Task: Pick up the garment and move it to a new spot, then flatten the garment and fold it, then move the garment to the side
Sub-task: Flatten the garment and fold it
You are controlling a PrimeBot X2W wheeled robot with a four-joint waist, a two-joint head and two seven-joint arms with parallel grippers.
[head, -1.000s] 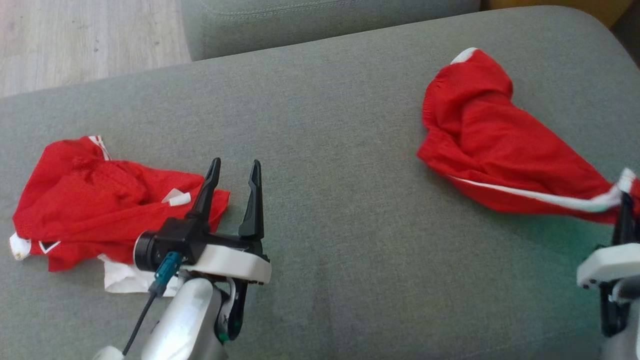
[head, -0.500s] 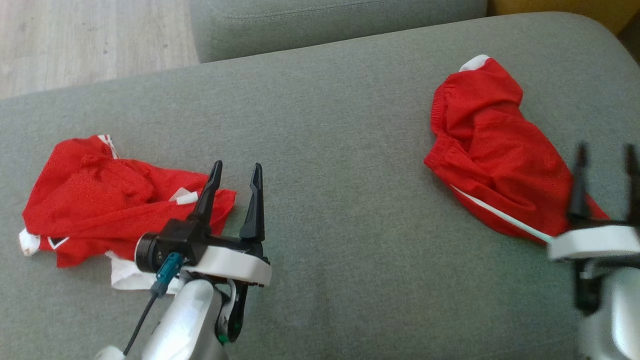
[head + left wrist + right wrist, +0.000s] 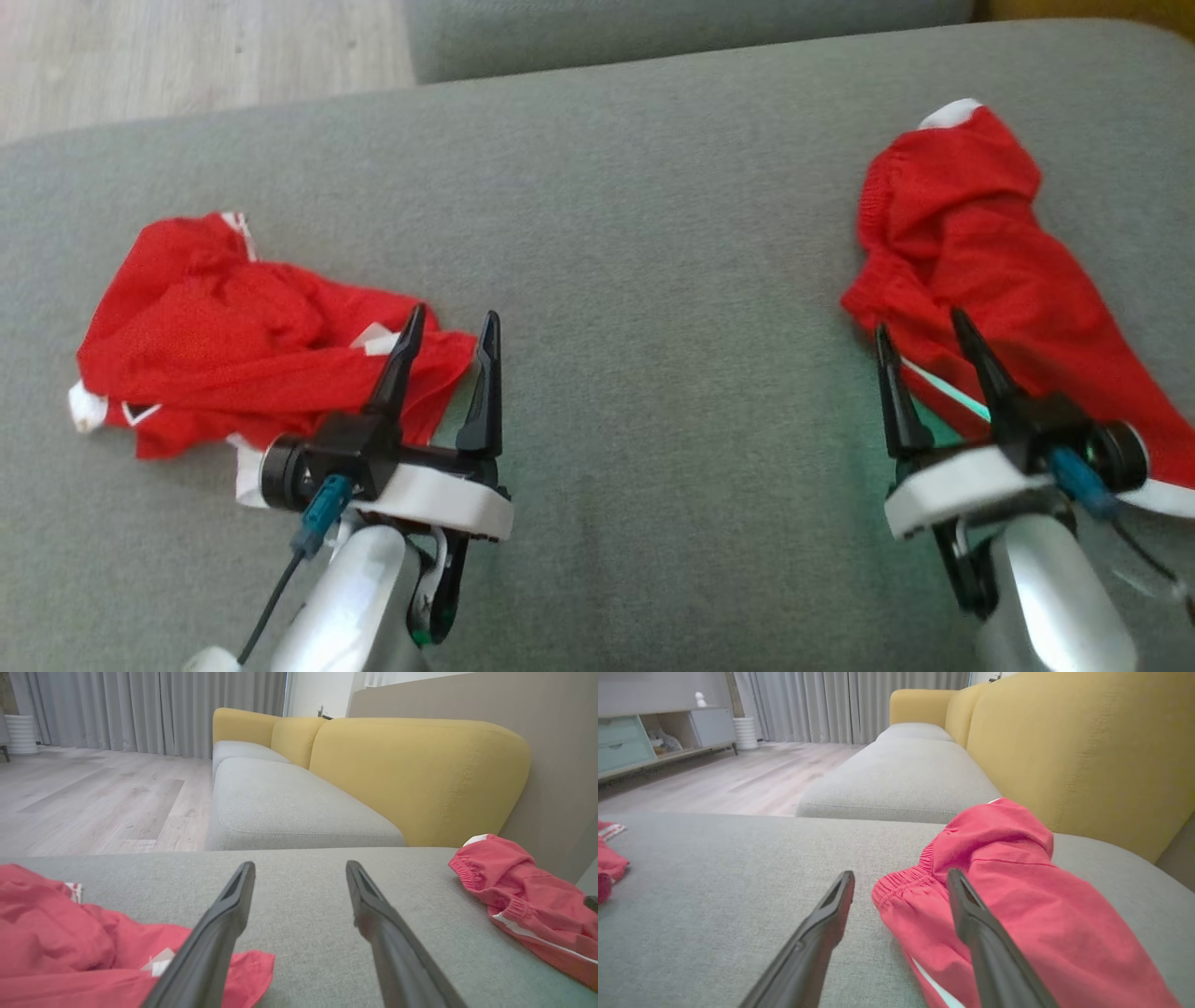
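Red shorts with a white side stripe (image 3: 990,252) lie bunched at the right of the grey cushion (image 3: 653,280). My right gripper (image 3: 920,324) stands open at their near left edge, one finger over the fabric, gripping nothing. In the right wrist view the elastic waistband (image 3: 901,884) sits just beyond the open right gripper (image 3: 901,874). A second crumpled red garment with white trim (image 3: 261,345) lies at the left. My left gripper (image 3: 454,317) is open beside its right corner, and the left wrist view has that corner and bare cushion between the fingers (image 3: 224,914).
The yellow backrest (image 3: 411,774) rises behind the right end of the cushion. Another grey seat (image 3: 280,807) extends beyond the far edge, with wood floor (image 3: 187,56) to its left. A low cabinet (image 3: 644,737) stands far across the room.
My right gripper let go of the shorts' end, opened, and swung left to their near edge. The shorts settled on the cushion. The head camera shifted; the left arm moved slightly.
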